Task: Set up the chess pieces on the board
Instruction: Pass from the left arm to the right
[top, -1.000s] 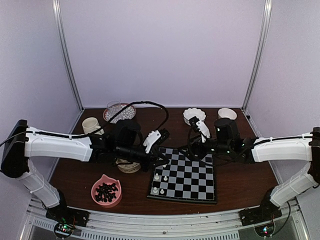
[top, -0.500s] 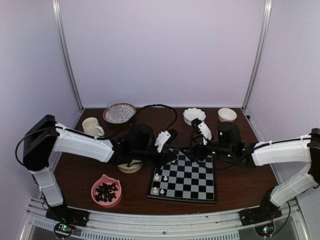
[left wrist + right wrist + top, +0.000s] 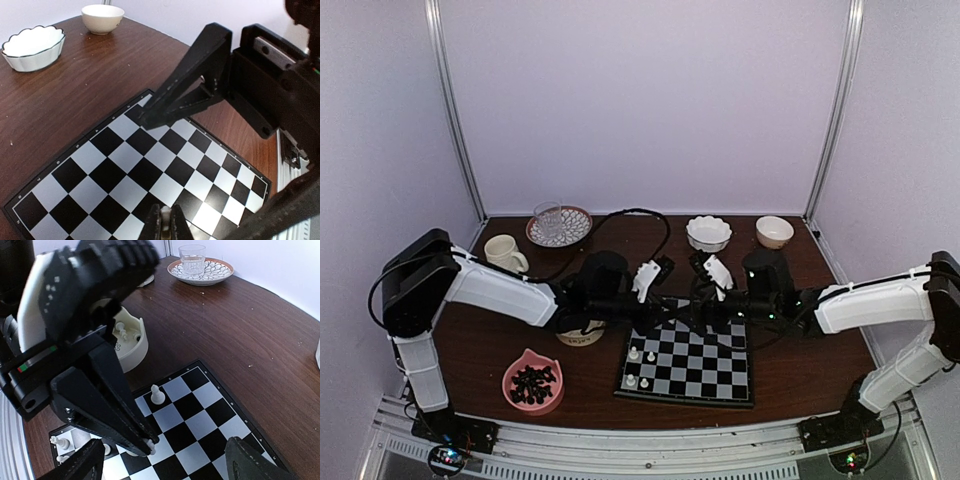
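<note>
Reaching in from both sides, I have my two arms meeting over the far part of the board (image 3: 710, 372), which lies flat on a dark brown wooden table (image 3: 800, 350), near its front edge. My left gripper (image 3: 165, 225) is clenched almost closed just above the checks. The sliver of white pinched at its tips looks like one white piece (image 3: 149, 442). My right gripper (image 3: 165, 440) is spread wide close beside it, holding nothing.

Five chess pieces (image 3: 635, 353) stand upright along the board's left side. Just left of the board, partly under my left arm, a cream bowl (image 3: 137, 352) holds more white chessmen. A pink bowl (image 3: 534, 357) of dark pieces sits at the front left.

Along the back of the table are a mug (image 3: 503, 251), a glass (image 3: 548, 215) on a patterned plate (image 3: 575, 228), a scalloped bowl (image 3: 708, 232) and a small bowl (image 3: 774, 231), all well apart from the board.

Pale lilac walls (image 3: 640, 100) close the table in on three sides, with slanting metal posts (image 3: 455, 120) at the back corners.
</note>
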